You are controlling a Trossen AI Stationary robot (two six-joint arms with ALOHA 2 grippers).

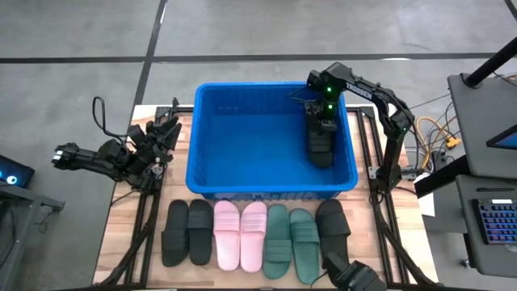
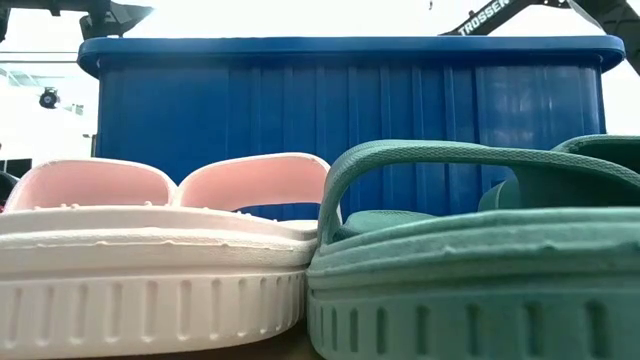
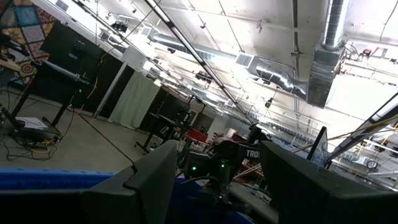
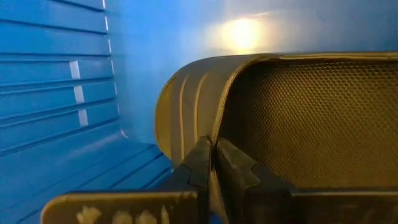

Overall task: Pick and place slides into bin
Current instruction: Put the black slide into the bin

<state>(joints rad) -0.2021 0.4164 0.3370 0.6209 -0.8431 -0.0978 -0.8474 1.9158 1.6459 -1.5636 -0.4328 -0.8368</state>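
The blue bin [image 1: 271, 191] stands mid-table and fills the far part of the low view [image 2: 350, 100]. My right gripper [image 1: 323, 128] is inside the bin by its right wall, shut on a black slide [image 1: 321, 149]. In a row in front of the bin lie a black pair [image 1: 187, 232], a pink pair [image 1: 240, 234], a green pair [image 1: 291, 240] and one black slide [image 1: 333, 222], soles on the table. The pink [image 2: 150, 250] and green [image 2: 470, 260] slides show close in the low view. My left gripper [image 1: 166, 131] waits open and empty at the table's left, its fingers apart [image 3: 217, 186]. My right gripper pinches the edge of the slide's ribbed strap [image 4: 210, 127] between its two fingers [image 4: 233, 165]. In the high view it comes from above, at the slide's far end. The slide lies along the bin's right wall. Whether it touches the bin floor I cannot tell.
The bin holds no other slide that I can see. A dark device [image 1: 355, 279] sits at the table's front edge, right of the green slides. Cables and a stand [image 1: 440, 137] are beyond the table's right edge.
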